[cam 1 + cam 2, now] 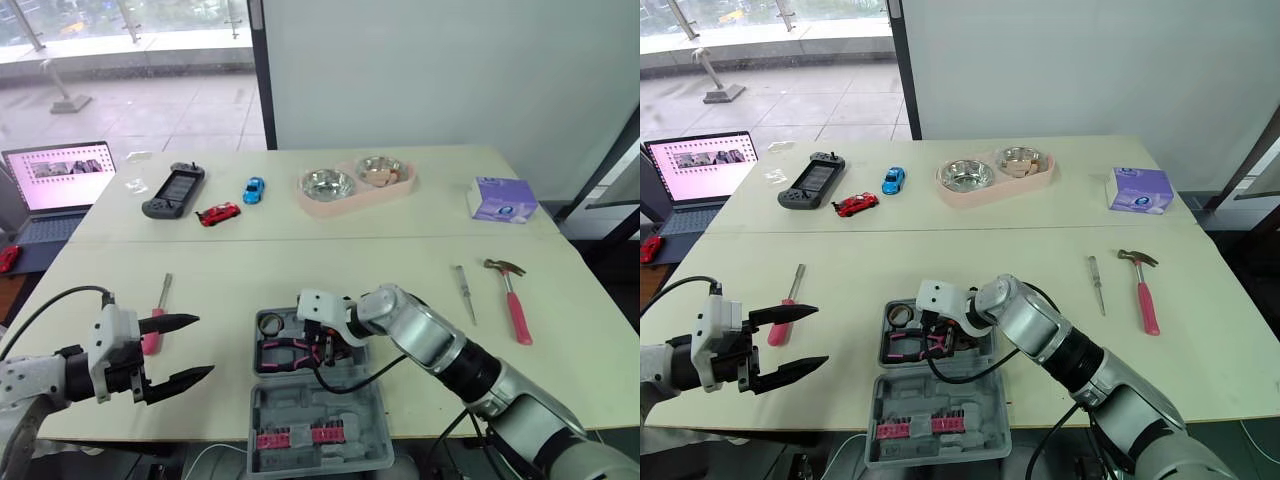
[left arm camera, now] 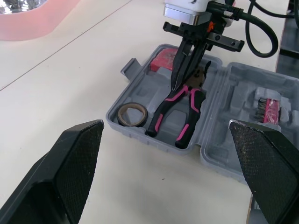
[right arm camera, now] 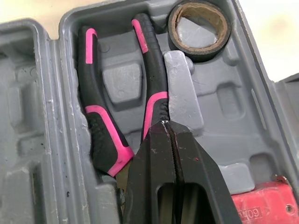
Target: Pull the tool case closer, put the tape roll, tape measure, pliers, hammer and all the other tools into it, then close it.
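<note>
Cream table point(image 1: 300, 270) seen from above, in a room with a grey wall and a large window at the back. Nearest, at the table's front edge, a grey plastic tool case point(image 1: 330, 400) lies open flat, the half closest to the robot holding two pink strips of bits point(image 1: 295, 437). The farther half holds pink-and-black pliers point(image 2: 188, 114) lying in their moulded slot, a dark tape roll point(image 3: 198, 52) in the corner just beside the handle ends, and a red tape measure point(image 2: 163, 60) at the opposite end. The right gripper point(image 2: 180, 79) points down at a slant into this half, its two black fingers pressed together, tips at the pliers' joint and gripping nothing. The left gripper point(image 1: 205, 346) hovers to the left of the case, well apart from it, fingers spread wide with nothing between them. Just beyond it lies a pink-handled screwdriver point(image 1: 788, 300). To the right, well apart from the case, lie a thin metal tool point(image 1: 465, 295) and, beside it, a pink-handled hammer point(image 1: 515, 305). Along the far side sit a laptop point(image 1: 55, 180), a game controller point(image 1: 173, 190), a red toy car point(image 1: 218, 213), a blue toy car point(image 1: 254, 189), a pink double bowl point(image 1: 350, 205) and a purple box point(image 1: 503, 198).
</note>
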